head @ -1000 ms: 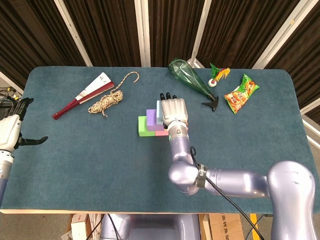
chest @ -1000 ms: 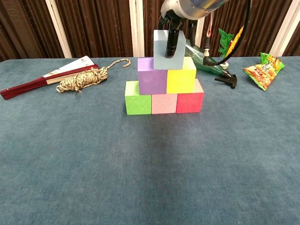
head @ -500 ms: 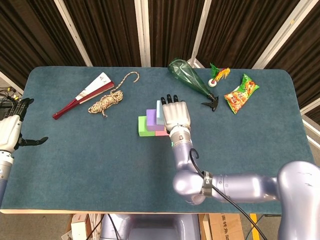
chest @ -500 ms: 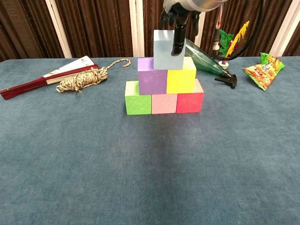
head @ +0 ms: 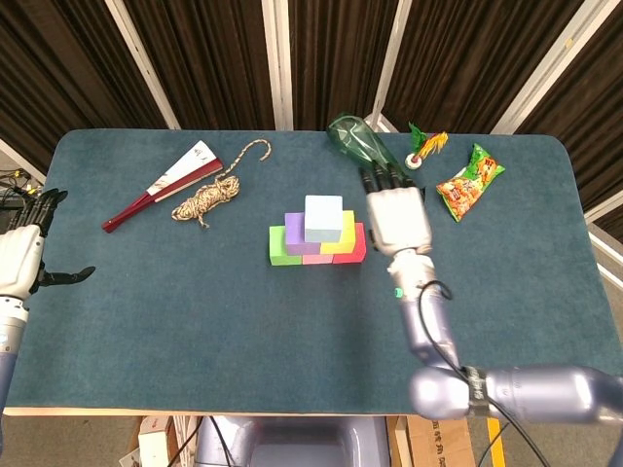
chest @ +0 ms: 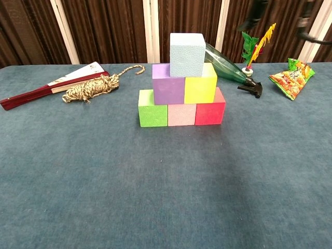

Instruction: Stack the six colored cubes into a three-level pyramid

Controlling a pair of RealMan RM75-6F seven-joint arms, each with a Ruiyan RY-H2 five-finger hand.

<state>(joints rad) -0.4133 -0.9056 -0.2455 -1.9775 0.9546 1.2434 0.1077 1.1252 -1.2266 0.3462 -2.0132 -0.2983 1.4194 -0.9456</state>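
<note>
The pyramid stands mid-table. Its bottom row is a green cube (chest: 152, 108), a pink cube (chest: 181, 114) and a red cube (chest: 210, 110). A purple cube (chest: 168, 84) and a yellow cube (chest: 201, 83) sit on them, and a light blue cube (chest: 187, 47) (head: 323, 218) rests on top, untouched. My right hand (head: 397, 219) hovers to the right of the stack, fingers stretched out, holding nothing. My left hand (head: 19, 255) sits at the table's left edge with fingers apart and nothing in it.
A folded fan (head: 161, 183) and a coil of rope (head: 207, 197) lie at the back left. A green bottle (head: 365, 151), a feather toy (head: 423, 148), a black clip (head: 414, 202) and a snack bag (head: 469, 181) lie at the back right.
My right hand has let go of the light blue cube and moved off to the right. The cube stays on top of the stack. The left hand has not moved.
</note>
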